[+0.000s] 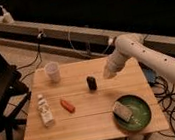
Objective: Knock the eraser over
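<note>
The eraser [91, 83] is a small dark block standing upright near the middle of the wooden table [89, 117]. My gripper [108, 73] is at the end of the white arm [144, 54] that reaches in from the right. It hangs well above the table, a short way to the right of the eraser and apart from it.
A white cup [53, 72] stands at the table's back left. A small white bottle [45, 110] and an orange carrot-like piece [67, 105] lie at the front left. A green plate [142, 118] with a pale sponge block [122, 111] sits at the front right. Cables lie on the floor at the right.
</note>
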Controlling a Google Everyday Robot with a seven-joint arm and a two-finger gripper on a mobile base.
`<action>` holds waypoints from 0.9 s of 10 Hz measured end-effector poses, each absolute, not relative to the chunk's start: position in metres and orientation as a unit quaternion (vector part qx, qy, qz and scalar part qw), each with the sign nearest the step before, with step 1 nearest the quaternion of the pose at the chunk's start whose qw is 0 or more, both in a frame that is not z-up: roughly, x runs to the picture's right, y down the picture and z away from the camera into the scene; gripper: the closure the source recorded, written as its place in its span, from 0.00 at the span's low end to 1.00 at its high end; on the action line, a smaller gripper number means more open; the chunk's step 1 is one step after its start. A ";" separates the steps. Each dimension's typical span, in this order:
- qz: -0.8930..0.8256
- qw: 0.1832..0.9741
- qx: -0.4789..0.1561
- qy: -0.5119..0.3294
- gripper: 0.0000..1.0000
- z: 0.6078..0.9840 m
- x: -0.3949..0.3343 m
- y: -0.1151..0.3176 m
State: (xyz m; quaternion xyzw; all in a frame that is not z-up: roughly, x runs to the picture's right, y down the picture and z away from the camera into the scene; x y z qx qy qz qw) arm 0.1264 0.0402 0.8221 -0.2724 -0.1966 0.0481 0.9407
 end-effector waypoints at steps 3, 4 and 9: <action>0.045 0.942 -0.268 -0.199 0.73 0.824 0.122 0.039; 0.045 0.943 -0.268 -0.193 0.73 0.829 0.125 0.038; 0.049 0.940 -0.273 -0.200 0.73 0.831 0.120 0.030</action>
